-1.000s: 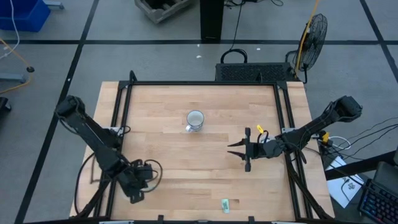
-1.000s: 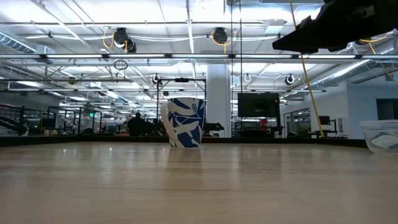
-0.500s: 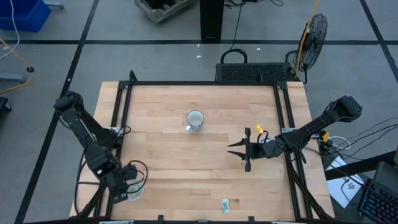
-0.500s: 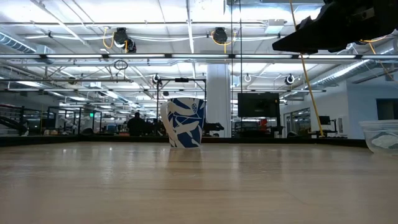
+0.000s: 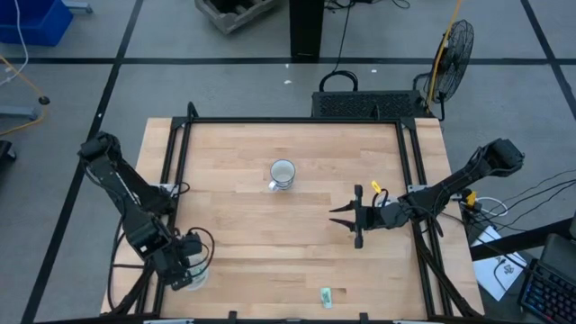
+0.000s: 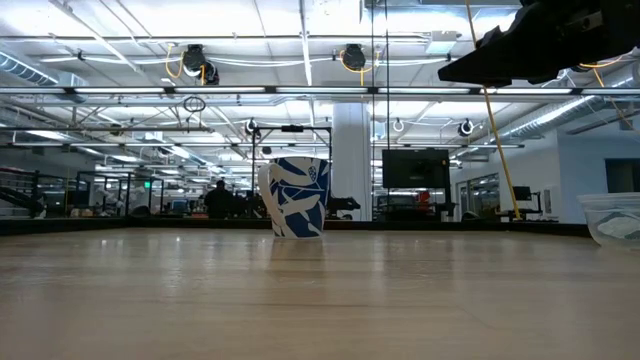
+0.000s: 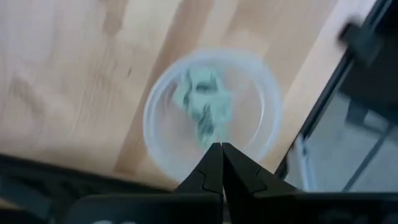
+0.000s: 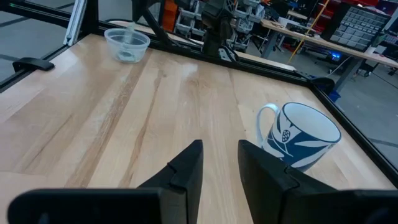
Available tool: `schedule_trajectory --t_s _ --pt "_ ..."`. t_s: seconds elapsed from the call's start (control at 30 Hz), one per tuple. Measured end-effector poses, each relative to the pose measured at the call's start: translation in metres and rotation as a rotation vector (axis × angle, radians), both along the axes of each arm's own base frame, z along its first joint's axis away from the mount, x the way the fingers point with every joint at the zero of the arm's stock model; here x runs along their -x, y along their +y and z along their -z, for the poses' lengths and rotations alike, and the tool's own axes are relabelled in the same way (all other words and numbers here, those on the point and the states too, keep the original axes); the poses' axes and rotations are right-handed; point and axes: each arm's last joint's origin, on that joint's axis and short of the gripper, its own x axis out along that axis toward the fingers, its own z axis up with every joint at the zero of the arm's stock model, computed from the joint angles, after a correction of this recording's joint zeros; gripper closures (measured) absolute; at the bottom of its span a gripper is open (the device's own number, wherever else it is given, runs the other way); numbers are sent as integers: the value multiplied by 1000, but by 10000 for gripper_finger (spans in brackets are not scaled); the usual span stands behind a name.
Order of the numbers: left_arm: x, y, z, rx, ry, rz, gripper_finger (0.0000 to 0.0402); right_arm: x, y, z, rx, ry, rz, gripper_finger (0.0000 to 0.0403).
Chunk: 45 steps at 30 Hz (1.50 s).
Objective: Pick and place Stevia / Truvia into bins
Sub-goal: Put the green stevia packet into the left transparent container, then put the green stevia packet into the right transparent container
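A clear round bin [image 7: 211,109] stands at the table's near left corner with several pale green sachets [image 7: 205,102] lying in it. It also shows as the bin [image 5: 196,275] in the high view and the bin [image 8: 127,45] in the right wrist view. My left gripper [image 7: 221,152] hovers above the bin's rim, shut, with nothing between its fingers. It appears as the left gripper [image 5: 184,266] from above. One sachet [image 5: 326,294] lies flat near the table's near edge. My right gripper [image 5: 349,217] waits open above the table's right half, also seen as the right gripper [image 8: 221,162].
A white mug with blue leaf print [image 5: 283,173] stands upright at mid table, seen too as the mug [image 8: 301,143] and the mug [image 6: 297,195]. A clear tub [image 6: 612,218] shows at the low view's right edge. A black frame rail [image 5: 288,120] borders the tabletop.
My left gripper has drawn back from over the table toward its left edge, uncovering the bin at the near left corner, then held nearly still above it.
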Motion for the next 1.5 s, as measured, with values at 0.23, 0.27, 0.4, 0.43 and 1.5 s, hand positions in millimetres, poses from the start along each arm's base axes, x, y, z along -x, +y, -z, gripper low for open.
schedule_trajectory --t_s 0.23,0.27,0.4,0.43,1.5 --pt "-4 -1 -1 -6 -63 -133 373 0 2 2 -17 26 -82 297" --pt "-4 -1 -1 -2 -55 -139 369 0 3 2 -24 28 -102 293" --pt "-4 -1 -1 4 -39 -172 348 1 4 2 -41 31 -122 279" --pt "-4 -1 -1 4 -38 -178 343 1 4 2 -49 31 -120 276" --pt "-105 65 -25 -324 -759 15 370 -35 102 65 -307 319 -456 261"
